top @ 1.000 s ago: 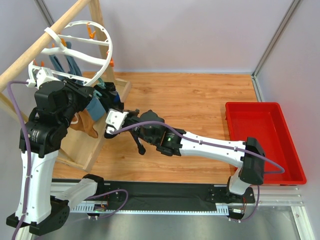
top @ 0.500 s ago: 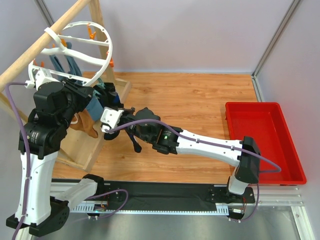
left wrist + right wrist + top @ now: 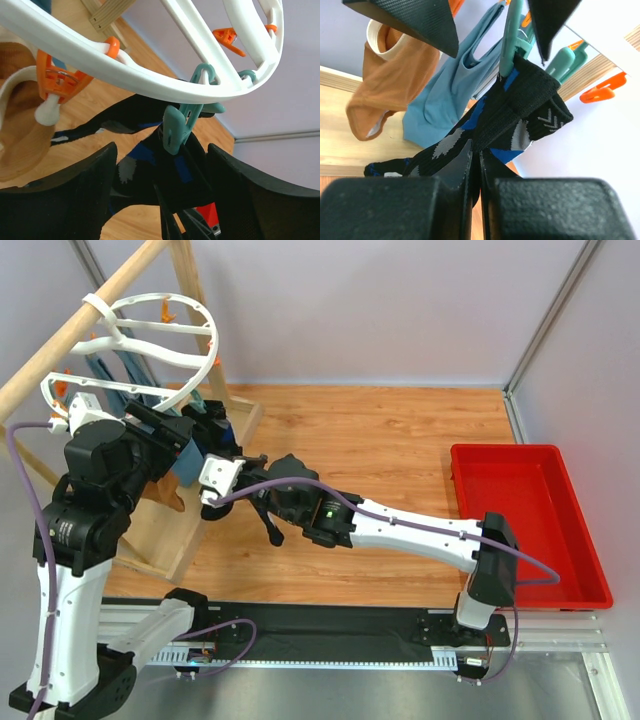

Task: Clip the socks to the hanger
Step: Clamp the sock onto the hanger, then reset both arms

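The white ring hanger (image 3: 160, 340) hangs from a wooden pole at the back left. A teal clip (image 3: 175, 131) on its rim bites the cuff of the black socks (image 3: 135, 167), which carry white and blue marks. My left gripper (image 3: 159, 167) is open, one finger on each side of that clip and not touching it. From below, my right gripper (image 3: 476, 157) is shut on the socks (image 3: 520, 107) just under the teal clip (image 3: 508, 47). In the top view both grippers meet at the socks (image 3: 220, 432) beside the rack.
Teal-blue socks (image 3: 445, 95) and a tan-brown sock (image 3: 390, 75) hang from nearby clips. An orange clip (image 3: 56, 80) sits further along the ring. A wooden rack (image 3: 175, 530) stands under the hanger. A red tray (image 3: 530, 525) lies at the right.
My left gripper has opened and let go of the teal clip, which now grips the socks. The hanger has swung down and left in the top view. My right gripper shifted slightly left, still holding the socks.
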{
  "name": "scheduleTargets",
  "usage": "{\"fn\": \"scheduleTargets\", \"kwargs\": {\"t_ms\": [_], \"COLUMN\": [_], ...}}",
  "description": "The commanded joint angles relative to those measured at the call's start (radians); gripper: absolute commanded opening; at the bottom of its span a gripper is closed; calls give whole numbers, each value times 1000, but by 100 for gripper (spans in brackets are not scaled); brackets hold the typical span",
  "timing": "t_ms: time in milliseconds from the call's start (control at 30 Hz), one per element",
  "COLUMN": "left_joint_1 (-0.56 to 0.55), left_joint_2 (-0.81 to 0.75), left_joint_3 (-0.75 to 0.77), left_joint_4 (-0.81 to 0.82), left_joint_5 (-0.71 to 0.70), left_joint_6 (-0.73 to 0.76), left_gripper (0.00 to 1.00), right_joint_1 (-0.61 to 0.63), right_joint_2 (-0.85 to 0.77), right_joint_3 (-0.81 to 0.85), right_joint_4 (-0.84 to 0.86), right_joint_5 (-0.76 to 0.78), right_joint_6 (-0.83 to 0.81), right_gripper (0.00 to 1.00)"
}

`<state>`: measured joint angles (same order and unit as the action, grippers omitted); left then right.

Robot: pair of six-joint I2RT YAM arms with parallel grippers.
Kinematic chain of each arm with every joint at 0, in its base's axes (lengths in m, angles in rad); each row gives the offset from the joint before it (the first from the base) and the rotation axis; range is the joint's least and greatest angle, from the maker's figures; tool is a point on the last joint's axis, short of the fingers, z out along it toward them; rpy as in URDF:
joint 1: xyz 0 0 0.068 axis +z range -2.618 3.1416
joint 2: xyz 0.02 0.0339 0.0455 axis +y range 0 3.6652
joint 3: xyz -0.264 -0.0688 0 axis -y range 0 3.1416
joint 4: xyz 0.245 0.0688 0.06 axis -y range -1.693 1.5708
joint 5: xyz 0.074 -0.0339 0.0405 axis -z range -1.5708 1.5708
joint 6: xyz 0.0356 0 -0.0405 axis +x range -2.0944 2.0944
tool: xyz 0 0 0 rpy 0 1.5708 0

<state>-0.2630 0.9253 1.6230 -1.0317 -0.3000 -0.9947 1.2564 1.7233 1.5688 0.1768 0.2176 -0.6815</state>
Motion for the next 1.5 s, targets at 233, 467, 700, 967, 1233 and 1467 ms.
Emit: {"fn": "scheduleTargets", "kwargs": {"t_ms": [233, 467, 700, 967, 1233, 1467], "left_joint_1": [-2, -2, -2, -2, -2, -2], "left_joint_2": [-97, -287, -439, -525, -572, -611], "left_joint_3": [3, -101, -170, -195, -218, -467], "left_joint_4": [-4, 192, 226, 234, 171, 332], "left_joint_5": [-39, 87, 148, 294, 453, 712], "left_joint_6": [71, 296, 332, 373, 465, 391], "left_gripper": [82, 79, 76, 74, 78, 81], "right_joint_1": [8, 5, -43, -68, -86, -168], "right_joint_2": [36, 84, 199, 239, -22, -373], "right_joint_3": [71, 117, 192, 245, -50, -395], "right_joint_4": [38, 72, 130, 90, -84, -319], "right_joint_5": [-6, -50, -41, 43, 216, 307], "right_joint_6": [43, 201, 390, 436, 551, 801], "right_gripper": [11, 19, 37, 66, 100, 100]}}
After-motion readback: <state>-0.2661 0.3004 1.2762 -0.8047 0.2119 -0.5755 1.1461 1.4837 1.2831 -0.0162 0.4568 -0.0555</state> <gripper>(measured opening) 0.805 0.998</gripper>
